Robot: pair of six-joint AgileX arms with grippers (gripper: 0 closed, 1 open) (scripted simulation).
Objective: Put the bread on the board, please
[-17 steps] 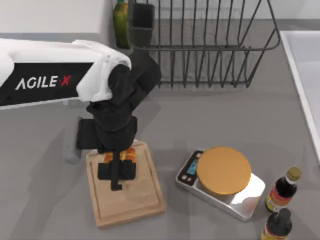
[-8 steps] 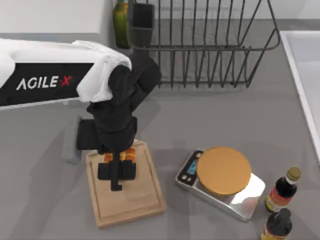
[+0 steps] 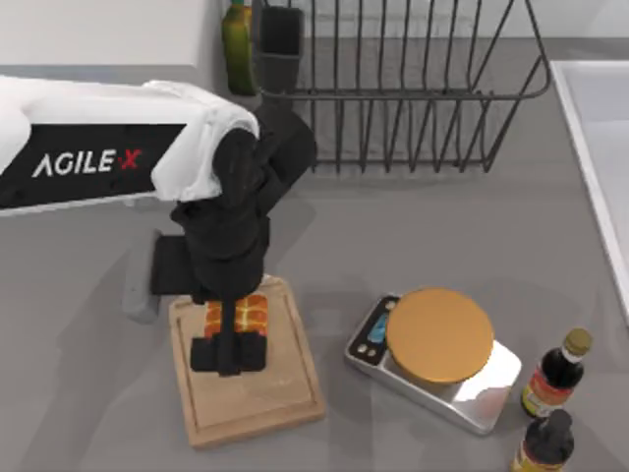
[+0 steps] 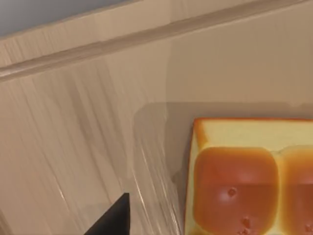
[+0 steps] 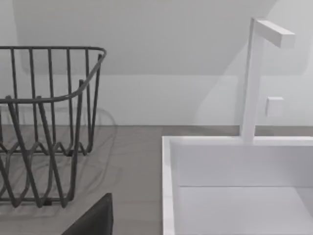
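Observation:
The bread (image 3: 237,315), a small golden-orange loaf with a browned gridded top, lies on the far part of the light tan board (image 3: 257,401). My left gripper (image 3: 229,354) hangs directly over it, open. In the left wrist view the bread (image 4: 244,186) rests flat on the board (image 4: 88,98). One dark fingertip (image 4: 117,218) stands clear of the bread's side with a gap between them. A dark part of my right gripper (image 5: 93,220) shows in the right wrist view, beside the sink.
A kitchen scale with a round orange-brown platter (image 3: 439,334) sits right of the board. Two dark sauce bottles (image 3: 555,374) stand at the front right. A wire dish rack (image 3: 393,84) and a green bottle (image 3: 236,44) stand at the back. A white sink (image 5: 234,186) lies along the right.
The left gripper's fingers have parted and let go of the bread. More of the loaf's top now shows on the board. The arm has stayed over the same spot.

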